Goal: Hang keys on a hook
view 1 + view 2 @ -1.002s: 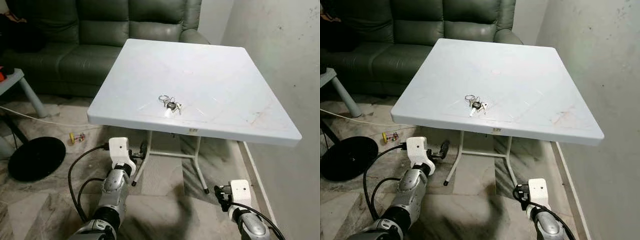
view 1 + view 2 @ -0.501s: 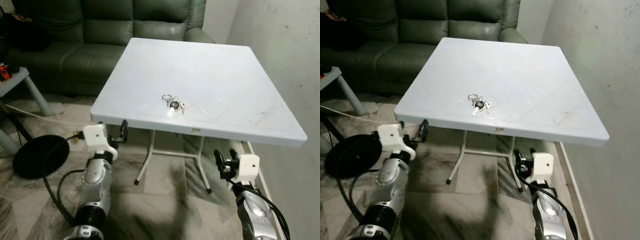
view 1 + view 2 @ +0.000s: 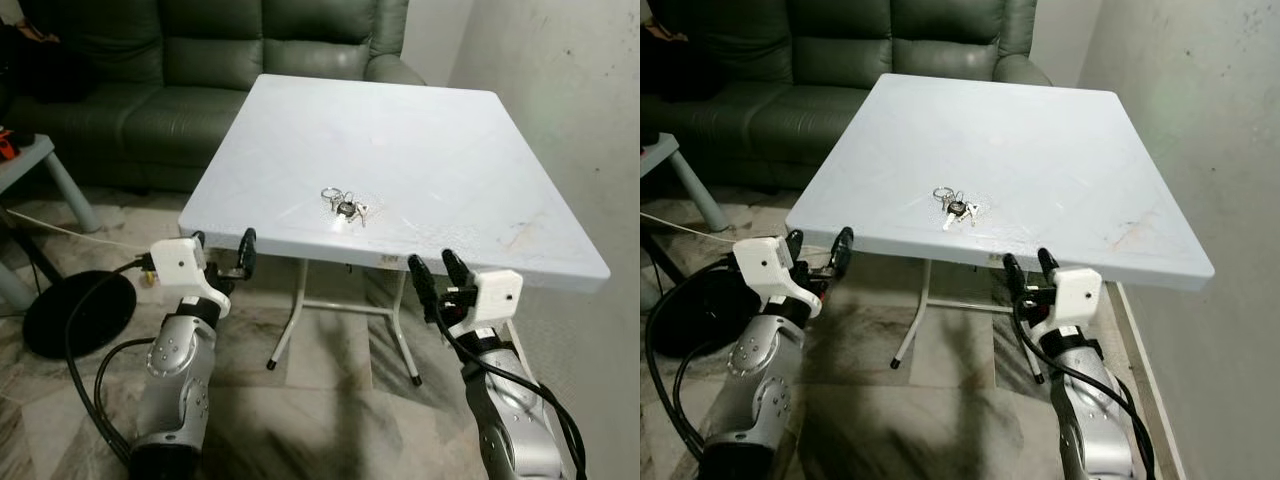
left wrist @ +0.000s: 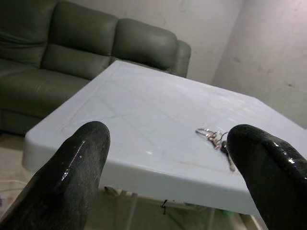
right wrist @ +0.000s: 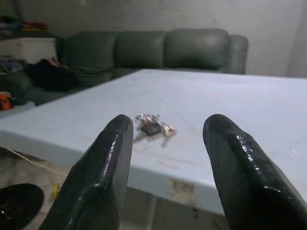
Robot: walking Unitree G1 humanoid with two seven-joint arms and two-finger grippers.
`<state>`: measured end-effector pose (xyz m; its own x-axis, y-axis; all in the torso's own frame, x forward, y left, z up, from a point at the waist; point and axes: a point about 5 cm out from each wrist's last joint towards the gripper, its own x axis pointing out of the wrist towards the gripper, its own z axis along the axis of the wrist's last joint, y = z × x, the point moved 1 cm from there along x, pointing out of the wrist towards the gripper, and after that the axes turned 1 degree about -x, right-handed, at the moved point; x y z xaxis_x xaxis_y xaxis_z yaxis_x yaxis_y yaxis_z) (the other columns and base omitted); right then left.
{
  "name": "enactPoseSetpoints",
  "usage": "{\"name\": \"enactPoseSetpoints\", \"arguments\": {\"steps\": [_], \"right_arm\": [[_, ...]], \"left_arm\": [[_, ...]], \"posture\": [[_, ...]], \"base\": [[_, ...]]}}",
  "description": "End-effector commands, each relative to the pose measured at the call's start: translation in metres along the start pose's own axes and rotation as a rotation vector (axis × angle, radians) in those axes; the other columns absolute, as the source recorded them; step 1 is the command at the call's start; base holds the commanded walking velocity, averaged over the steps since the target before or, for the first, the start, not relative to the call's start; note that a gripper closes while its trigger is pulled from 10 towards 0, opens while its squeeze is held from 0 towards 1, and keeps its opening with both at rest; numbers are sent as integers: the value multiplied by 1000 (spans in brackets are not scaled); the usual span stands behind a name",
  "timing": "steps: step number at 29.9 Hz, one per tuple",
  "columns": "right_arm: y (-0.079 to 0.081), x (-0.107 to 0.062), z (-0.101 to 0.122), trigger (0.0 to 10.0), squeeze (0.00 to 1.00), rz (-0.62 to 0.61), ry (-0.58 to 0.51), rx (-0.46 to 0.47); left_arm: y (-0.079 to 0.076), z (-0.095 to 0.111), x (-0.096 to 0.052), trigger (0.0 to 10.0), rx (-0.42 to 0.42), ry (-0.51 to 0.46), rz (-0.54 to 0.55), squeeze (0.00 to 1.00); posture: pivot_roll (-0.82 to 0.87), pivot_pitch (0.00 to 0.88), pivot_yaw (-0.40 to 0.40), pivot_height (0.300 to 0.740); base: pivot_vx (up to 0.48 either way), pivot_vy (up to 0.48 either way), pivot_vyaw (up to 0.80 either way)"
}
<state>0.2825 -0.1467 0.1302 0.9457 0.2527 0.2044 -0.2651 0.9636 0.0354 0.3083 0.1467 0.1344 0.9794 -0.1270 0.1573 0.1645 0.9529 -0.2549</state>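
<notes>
Keys point(image 3: 344, 206) flat on table point(image 3: 440, 150), ring toward sofa point(image 3: 200, 60), blades toward near edge, left gripper point(image 3: 220, 252) and right gripper point(image 3: 435, 275) fingers apart above edge

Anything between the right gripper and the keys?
Nothing visible does. The keys lie alone on the white table, near its front edge. The right gripper is open at that edge, with bare tabletop between it and the keys. No hook is in view.

Count: 1 bunch of keys point(image 3: 344, 206), 1 white desk point(image 3: 430, 130), 1 green sofa point(image 3: 200, 60), 2 hands: left hand point(image 3: 222, 252), right hand point(image 3: 436, 276).
</notes>
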Motion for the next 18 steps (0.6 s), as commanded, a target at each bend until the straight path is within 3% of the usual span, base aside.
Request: {"name": "enactPoseSetpoints", "arguments": {"steps": [1, 13, 18], "right_arm": [[2, 0, 3, 10000, 0, 16, 22, -17], [4, 4, 9, 10000, 0, 61, 51, -60], [7, 7, 13, 10000, 0, 76, 46, -64]], "left_arm": [[-1, 3, -3, 10000, -17, 17, 0, 0], [3, 13, -5, 10000, -47, 25, 21, 0], [-3, 14, -3, 10000, -29, 36, -2, 0]], "posture": [[-46, 0, -47, 740], [-36, 2, -50, 740], [-36, 7, -47, 740]], "base": [[0, 0, 0], [0, 0, 0], [301, 0, 0]]}}
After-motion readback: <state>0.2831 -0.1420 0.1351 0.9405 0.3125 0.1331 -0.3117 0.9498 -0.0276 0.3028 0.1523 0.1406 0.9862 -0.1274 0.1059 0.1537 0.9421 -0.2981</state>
